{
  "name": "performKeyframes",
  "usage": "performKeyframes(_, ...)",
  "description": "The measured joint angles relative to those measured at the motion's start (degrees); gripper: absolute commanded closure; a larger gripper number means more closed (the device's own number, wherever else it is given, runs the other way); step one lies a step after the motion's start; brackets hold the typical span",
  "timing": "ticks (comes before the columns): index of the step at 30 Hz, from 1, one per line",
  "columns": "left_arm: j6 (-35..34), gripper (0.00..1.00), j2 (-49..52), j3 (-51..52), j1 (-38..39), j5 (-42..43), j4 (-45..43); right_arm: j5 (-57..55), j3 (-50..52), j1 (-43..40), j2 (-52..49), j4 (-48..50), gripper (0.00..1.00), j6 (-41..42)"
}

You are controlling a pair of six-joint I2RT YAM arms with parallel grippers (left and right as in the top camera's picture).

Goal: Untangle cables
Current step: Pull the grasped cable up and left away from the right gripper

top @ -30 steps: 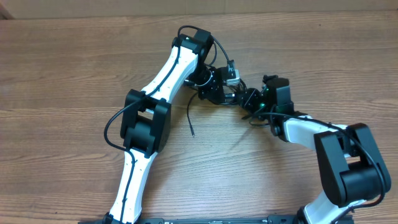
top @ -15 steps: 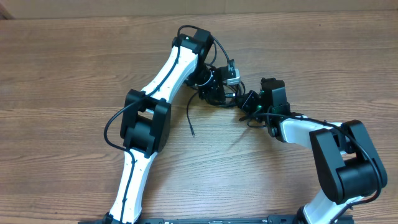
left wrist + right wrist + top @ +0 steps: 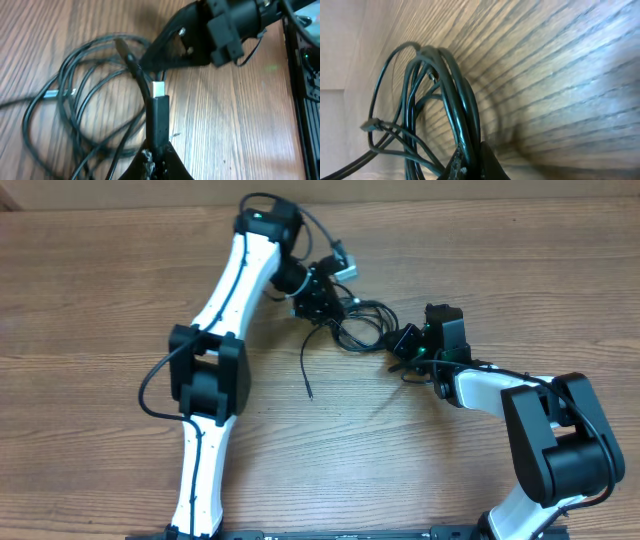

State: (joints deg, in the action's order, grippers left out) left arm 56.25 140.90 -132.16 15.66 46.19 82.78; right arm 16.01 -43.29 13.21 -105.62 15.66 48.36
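Left gripper (image 3: 159,162) pinched tight on one of the cables (image 3: 365,325) (near its plug end); right gripper (image 3: 470,165) clamped on the looped bundle, which lies on the table (image 3: 520,260) between both grippers.

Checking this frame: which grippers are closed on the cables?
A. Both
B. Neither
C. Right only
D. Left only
A: the left gripper pinches a black plug at one end of the cables, and the right gripper is shut on several strands of the bundle.
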Motion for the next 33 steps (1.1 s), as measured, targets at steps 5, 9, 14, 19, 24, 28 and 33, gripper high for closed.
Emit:
performKeyframes(5, -0.24, 0.96, 0.00, 0.00, -0.85, -5.57, 0.94, -1.27, 0.00, -0.66, 0.00, 1.66, 0.96, 0.00)
performKeyframes(9, -0.37, 0.95, 0.00, 0.46, -0.66, -9.35, 0.92, -1.46, 0.00, -2.60, 0.00, 2.34, 0.96, 0.00)
performKeyframes(14, -0.35, 0.96, 0.00, 4.22, -0.31, -12.24, -0.09, -1.44, 0.00, -4.70, 0.00, 2.32, 0.96, 0.00)
performKeyframes(19, -0.24, 0.96, 0.00, 9.49, -0.28, -16.11, -1.11, -1.22, 0.00, -5.33, 0.00, 2.32, 0.96, -0.04)
performKeyframes(24, -0.17, 0.96, 0.00, 10.93, -0.28, -21.81, -1.16, -1.14, 0.00, -5.46, 0.00, 2.27, 0.96, -0.17)
performKeyframes(28, -0.22, 0.94, 0.00, 10.95, -0.28, -26.88, -2.03, -0.96, 0.00, -6.54, 0.00, 1.53, 0.96, -0.17)
performKeyframes(33, -3.82, 0.91, 0.00, 10.97, -0.35, -33.70, -6.91, -0.81, 0.00, -7.74, -0.04, 1.16, 0.96, -0.15)
